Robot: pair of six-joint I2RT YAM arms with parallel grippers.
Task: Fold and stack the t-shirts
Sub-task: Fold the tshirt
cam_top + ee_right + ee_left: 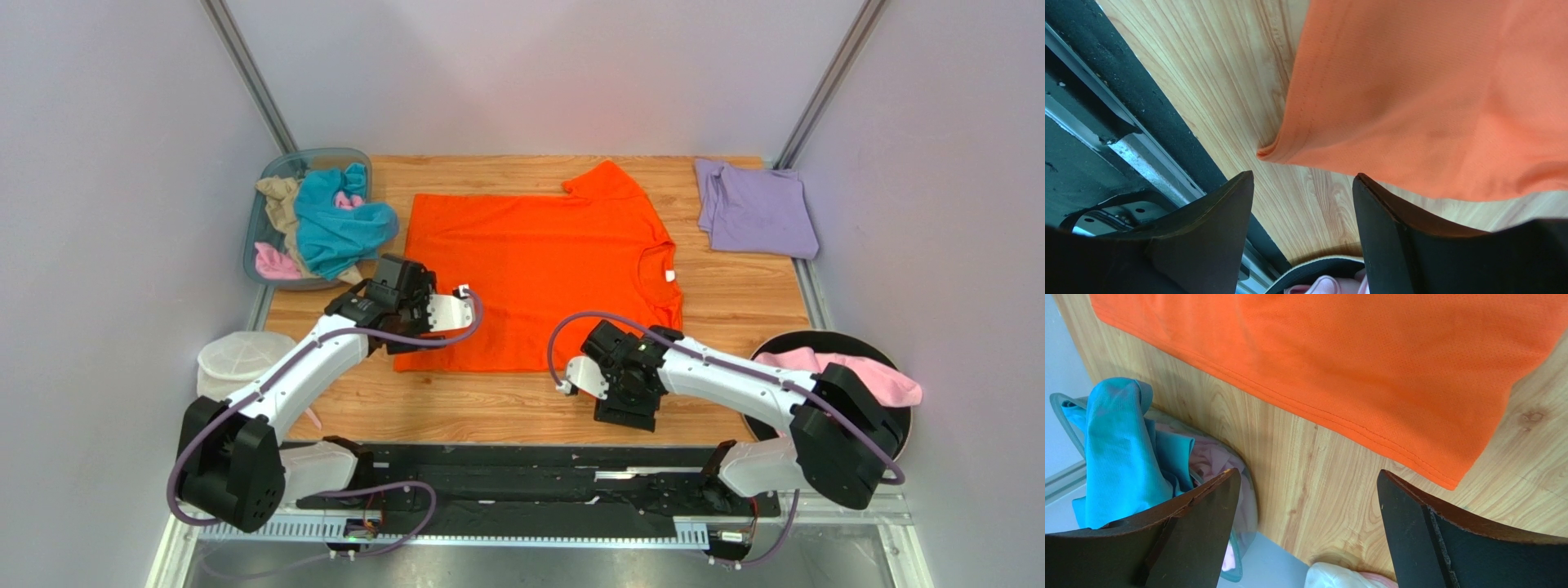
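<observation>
**Work surface.** The table (491, 410) is a wooden board; both arms reach onto it from its near edge.

**Task items.**
- The orange t-shirt (540, 270) lies spread flat at the table's centre, collar toward the right edge and one sleeve toward the far edge.
- The lavender t-shirt (754, 208) lies folded at the far right corner.
- The basket (319, 153) sits at the far left corner. It holds the teal t-shirt (337, 227), the tan t-shirt (280, 202) and a pink garment (272, 261), all crumpled together, with the teal one spilling over the rim toward the orange shirt.
- The black round tray (803, 343) sits at the near right corner, with a pink t-shirt (859, 368) bunched in it.
- The white mesh pouch (239, 361) sits just off the near left corner.

**Left gripper** (1309, 478). It is positioned over bare wood beside the orange shirt's near left corner (the hem runs just ahead of the fingertips in the wrist view). The jaws are spread wide, with nothing between them.

**Right gripper** (1303, 177). It is positioned over bare wood near the near edge, just short of the orange shirt's near right hem corner, which curls up slightly. The jaws stand moderately apart and grip nothing.
</observation>
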